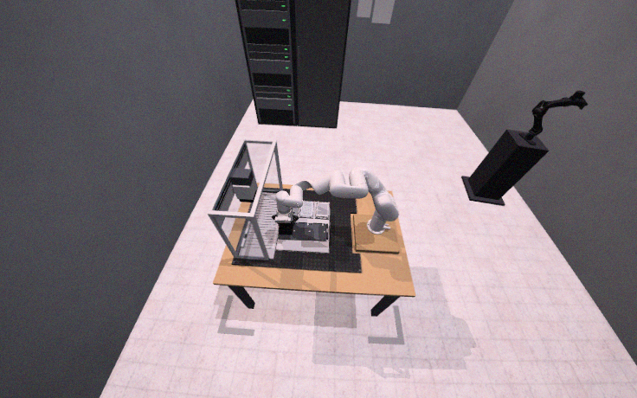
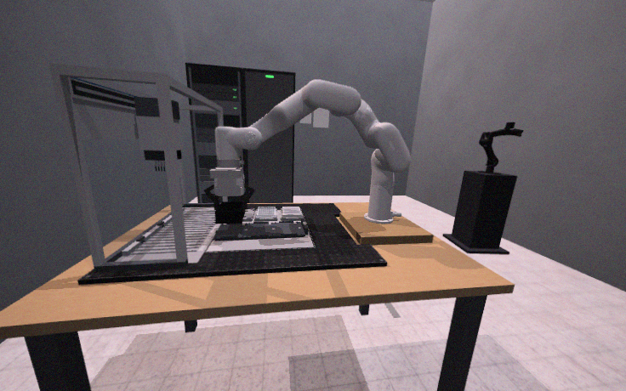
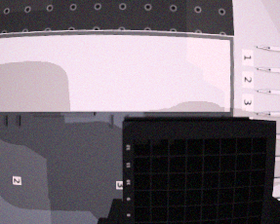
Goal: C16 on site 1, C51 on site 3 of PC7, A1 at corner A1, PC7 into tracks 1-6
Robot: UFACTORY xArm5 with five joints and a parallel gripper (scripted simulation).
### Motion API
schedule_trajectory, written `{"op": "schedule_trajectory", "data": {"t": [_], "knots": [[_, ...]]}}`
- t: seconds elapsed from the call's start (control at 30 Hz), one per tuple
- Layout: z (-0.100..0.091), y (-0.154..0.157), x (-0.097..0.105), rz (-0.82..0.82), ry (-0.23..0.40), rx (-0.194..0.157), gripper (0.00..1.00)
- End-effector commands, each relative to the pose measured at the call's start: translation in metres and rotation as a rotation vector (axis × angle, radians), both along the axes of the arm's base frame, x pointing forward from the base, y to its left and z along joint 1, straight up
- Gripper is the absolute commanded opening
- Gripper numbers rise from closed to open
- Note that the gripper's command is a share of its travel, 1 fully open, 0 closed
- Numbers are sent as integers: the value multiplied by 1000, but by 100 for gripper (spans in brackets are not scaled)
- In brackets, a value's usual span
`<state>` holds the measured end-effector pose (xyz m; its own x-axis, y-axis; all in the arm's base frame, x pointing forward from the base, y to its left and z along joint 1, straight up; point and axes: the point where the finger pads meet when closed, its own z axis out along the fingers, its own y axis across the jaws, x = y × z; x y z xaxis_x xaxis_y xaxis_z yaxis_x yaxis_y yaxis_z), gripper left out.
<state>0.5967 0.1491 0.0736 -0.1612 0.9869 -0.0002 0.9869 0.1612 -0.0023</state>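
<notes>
The arm's gripper has its fingers spread nearly to full width and clamped on a black, grid-topped deep-well block, judged to be C51. The block hangs low over the far end of the dark flat plate carrier PC7, which lies loose on the pale apron in front of the ribbed grey loading rails.

Step in hand, as judged: carrying C51 down onto site 3. The next move calls for lowering it square inside the locators, A1 corner matched, then letting go; whether it is aligned cannot be told from these views.

Beside the carrier, two pale well plates sit in the row of nests. Which site, if any, is already loaded cannot be made out.

Obstructions: the grey instrument frame has an upright post near the gripper, and the nested plates sit just beside the descent path. The carrier itself is not yet in the tracks. All of this sits on the wooden bench.
</notes>
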Motion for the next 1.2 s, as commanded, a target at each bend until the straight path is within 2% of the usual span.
{"op": "schedule_trajectory", "data": {"t": [0.0,0.73,1.17], "knots": [[-3,0,1,0,-6,-1,0],[-35,0,2,0,-6,-1,0],[-35,0,2,0,-6,-1,0]]}}
